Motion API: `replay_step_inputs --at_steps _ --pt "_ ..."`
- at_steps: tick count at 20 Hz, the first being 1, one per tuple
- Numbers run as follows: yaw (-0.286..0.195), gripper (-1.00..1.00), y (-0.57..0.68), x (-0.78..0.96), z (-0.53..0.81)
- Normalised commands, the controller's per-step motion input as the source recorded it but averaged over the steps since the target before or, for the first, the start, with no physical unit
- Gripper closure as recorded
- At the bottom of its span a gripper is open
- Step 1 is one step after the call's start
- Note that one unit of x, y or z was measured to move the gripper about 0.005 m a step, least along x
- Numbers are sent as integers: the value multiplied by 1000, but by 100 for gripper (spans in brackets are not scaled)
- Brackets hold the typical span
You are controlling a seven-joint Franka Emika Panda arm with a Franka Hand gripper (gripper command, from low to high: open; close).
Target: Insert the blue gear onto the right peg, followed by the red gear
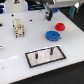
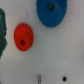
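white tabletop (image 1: 15, 50) bears the blue gear (image 1: 52, 35), seemingly light, stiff plastic best pinched across its outer rim; whether the gripper (image 1: 49, 15) is open, i cannot tell.

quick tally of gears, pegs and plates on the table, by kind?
Blue gear: 1
Red gear: 1
Pegs: 2, the right peg and the other peg
Base plate: 1
Total: 5

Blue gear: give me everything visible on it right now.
The flat round bright blue toothed plastic gear lies flat on the white table, untouched. It has a flat face with a dark central bore. It sits apart from the smaller red gear, beyond the base plate, not on either peg.
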Motion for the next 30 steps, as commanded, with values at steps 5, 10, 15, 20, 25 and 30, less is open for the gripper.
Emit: replay_step_inputs --at_steps 5,10,15,20,25,30 --pt "0 -100 30 -73 -534" --pt "0 -100 -6 -168 -514" --pt "0 -100 -15 -157 -443" --pt "0 -100 -46 -157 -144" --pt "0 -100 -8 -208 -15" --pt "0 -100 -22 -341 -17"
